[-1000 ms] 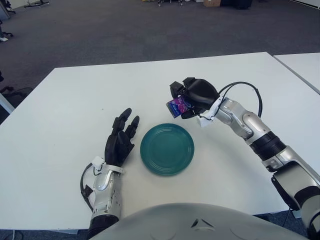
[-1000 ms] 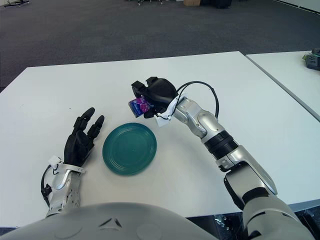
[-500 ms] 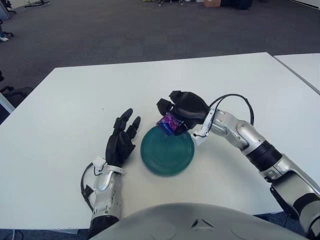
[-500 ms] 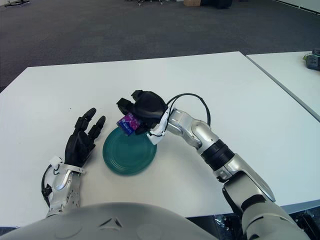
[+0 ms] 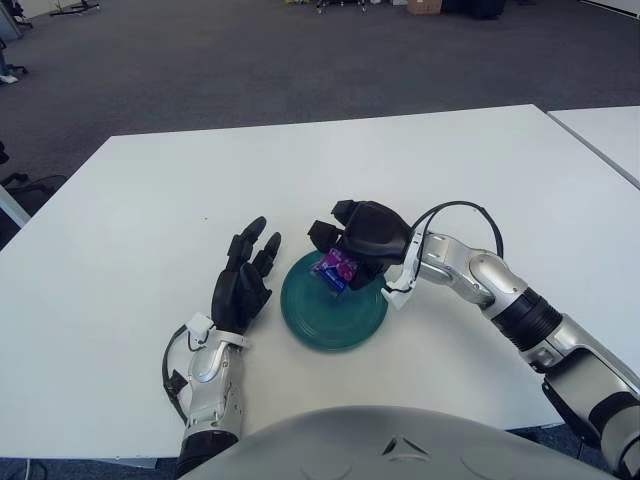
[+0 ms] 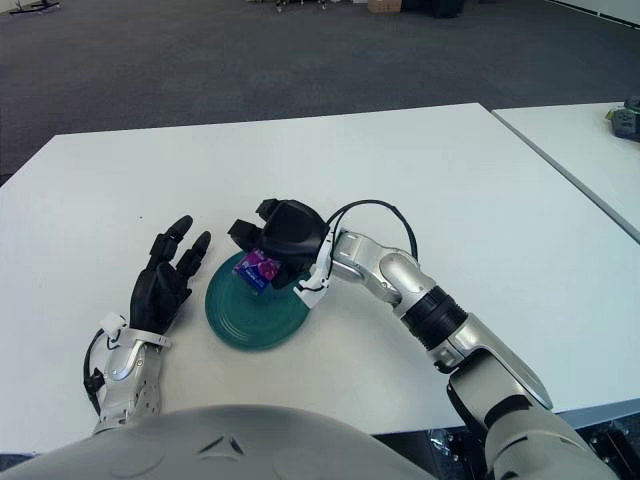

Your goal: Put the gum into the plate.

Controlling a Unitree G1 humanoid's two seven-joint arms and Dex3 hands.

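A teal plate [image 5: 335, 318] lies on the white table in front of me. My right hand [image 5: 362, 240] is over the plate's far part, shut on a small purple gum packet [image 5: 333, 268] that hangs just above the plate's surface. The packet also shows in the right eye view [image 6: 254, 269] over the plate [image 6: 258, 322]. My left hand [image 5: 241, 282] is held a little above the table just left of the plate, palm down, fingers spread and empty.
The white table [image 5: 150, 200] stretches wide on all sides. A second white table [image 5: 610, 130] stands at the far right across a narrow gap. A small dark object [image 6: 627, 117] sits on it at the right edge.
My right hand has carried the gum packet from beyond the plate's far right rim down and to the left, over the plate. The left hand has not moved.
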